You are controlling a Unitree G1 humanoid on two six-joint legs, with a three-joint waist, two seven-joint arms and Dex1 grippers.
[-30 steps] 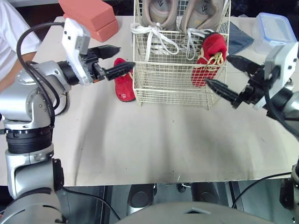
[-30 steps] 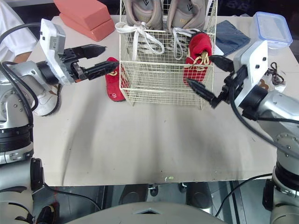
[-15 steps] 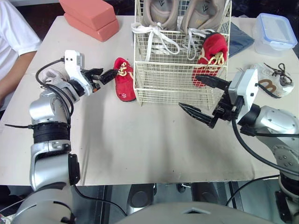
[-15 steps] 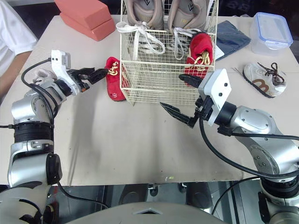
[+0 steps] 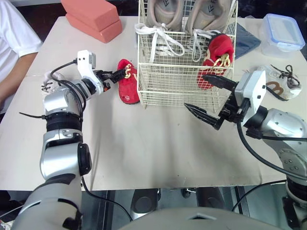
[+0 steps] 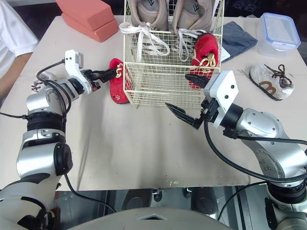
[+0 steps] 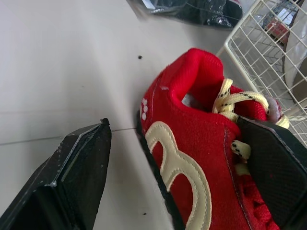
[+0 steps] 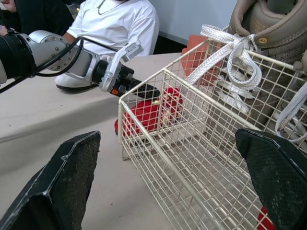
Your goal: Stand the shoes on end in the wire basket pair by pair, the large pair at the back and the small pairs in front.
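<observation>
Left gripper [image 5: 116,75] is reaching over the table [image 5: 144,153] to the loose red shoe [image 5: 127,85], which is lying on the tabletop just beside the left wall of the wire basket [image 5: 177,102]. Its fingers are spread and straddling the shoe's laced end. One finger [image 7: 79,182] is sitting apart from the sole side, the other [image 7: 276,167] is touching the yellow laces. The shoe is not clamped.

Right gripper [image 5: 194,91] is hovering before the basket's front wall, its fingers parted wide and holding nothing.

Inside the basket, the large beige pair [image 5: 165,12] is standing on end at the back. The second red shoe [image 5: 218,57] is standing upright in the front right corner. A white shoe [image 6: 266,81] is lying on the table to the right, well apart from the basket.
</observation>
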